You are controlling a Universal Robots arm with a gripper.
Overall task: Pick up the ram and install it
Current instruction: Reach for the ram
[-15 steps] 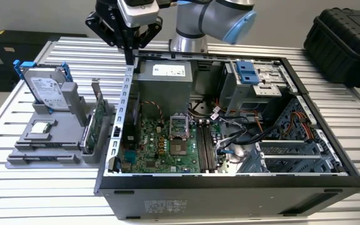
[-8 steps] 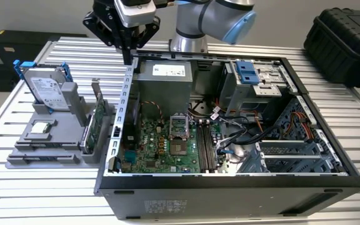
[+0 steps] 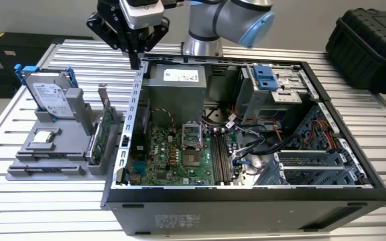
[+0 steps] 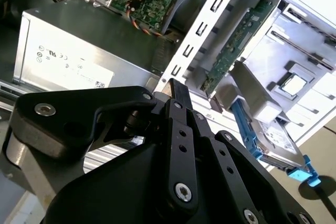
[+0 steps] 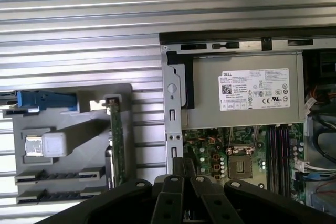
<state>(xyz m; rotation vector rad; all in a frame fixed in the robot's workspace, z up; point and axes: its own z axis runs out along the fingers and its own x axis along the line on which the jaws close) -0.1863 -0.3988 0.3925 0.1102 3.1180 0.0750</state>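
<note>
Overhead, end effector (image 3: 136, 64) hangs near white-labelled power supply (image 3: 173, 95).

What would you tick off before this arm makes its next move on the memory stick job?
1. Gripper empty: ok, fingers together, nothing between them.
2. Computer case open: ok, motherboard exposed.
3. Gripper clear of the case wall: cannot tell, its tip sits right at the wall's top edge.
4. Ram located: cannot tell.
5. Memory slots free: cannot tell.
6. Parts holder in order: ok, expansion card stands upright in it.
</note>
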